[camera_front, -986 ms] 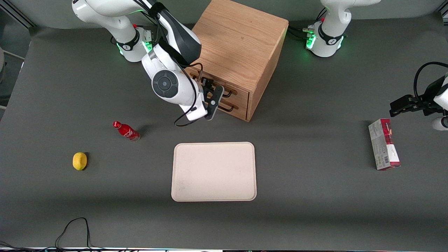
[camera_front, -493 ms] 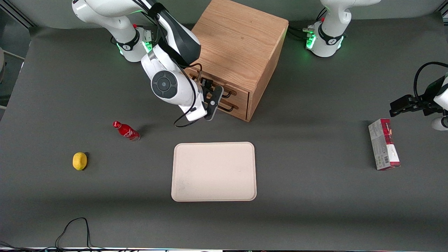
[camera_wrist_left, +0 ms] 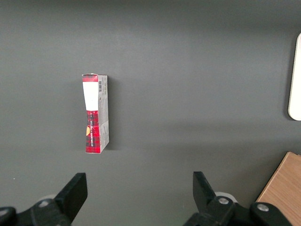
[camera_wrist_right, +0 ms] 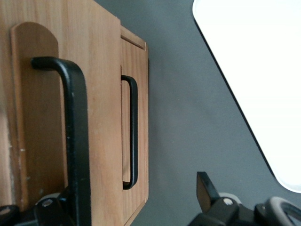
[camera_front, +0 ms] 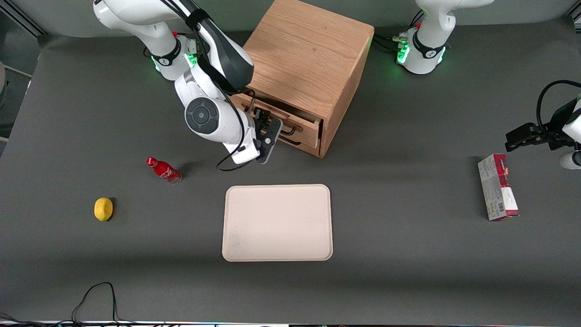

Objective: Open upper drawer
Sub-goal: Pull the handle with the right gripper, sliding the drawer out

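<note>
The wooden cabinet stands on the dark table, farther from the front camera than the cream tray. Its upper drawer juts out a short way from the cabinet face, with a dark gap showing above its front panel; the lower drawer sits flush. The gripper is at the upper drawer's front, its fingers wide open around the black bar handle, which runs down between them in the right wrist view. The lower drawer's matching handle is untouched.

Toward the working arm's end of the table, a red bottle stands upright, and a lemon sits nearer the front camera than it. A red and white carton lies toward the parked arm's end.
</note>
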`<state>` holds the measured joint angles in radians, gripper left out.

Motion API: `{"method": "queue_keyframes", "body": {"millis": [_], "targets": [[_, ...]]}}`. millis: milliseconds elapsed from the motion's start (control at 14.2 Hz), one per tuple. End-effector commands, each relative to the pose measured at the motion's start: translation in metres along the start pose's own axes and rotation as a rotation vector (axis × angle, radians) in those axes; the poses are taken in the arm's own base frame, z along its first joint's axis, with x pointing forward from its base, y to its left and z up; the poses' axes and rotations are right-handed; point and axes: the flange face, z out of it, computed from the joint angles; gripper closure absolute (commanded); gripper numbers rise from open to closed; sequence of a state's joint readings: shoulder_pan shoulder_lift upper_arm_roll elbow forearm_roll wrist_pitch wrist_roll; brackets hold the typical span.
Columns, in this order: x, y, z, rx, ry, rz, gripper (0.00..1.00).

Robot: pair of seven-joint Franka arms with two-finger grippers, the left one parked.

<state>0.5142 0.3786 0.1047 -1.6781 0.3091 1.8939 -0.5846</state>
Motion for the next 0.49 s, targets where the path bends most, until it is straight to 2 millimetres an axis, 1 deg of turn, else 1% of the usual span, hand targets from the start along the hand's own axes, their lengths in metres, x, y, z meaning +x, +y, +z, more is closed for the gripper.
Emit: {"method": "queue_keyframes", "body": {"millis": [0, 211, 282, 423], "targets": [[-0.001, 0.012, -0.011, -0.025, 0.016, -0.017, 0.0], [-0.002, 0.018, -0.018, -0.03, 0.027, -0.01, 0.0], [-0.002, 0.026, -0.022, -0.032, 0.037, -0.011, 0.0], [0.0, 0.029, -0.025, -0.036, 0.043, -0.013, 0.0]]}}
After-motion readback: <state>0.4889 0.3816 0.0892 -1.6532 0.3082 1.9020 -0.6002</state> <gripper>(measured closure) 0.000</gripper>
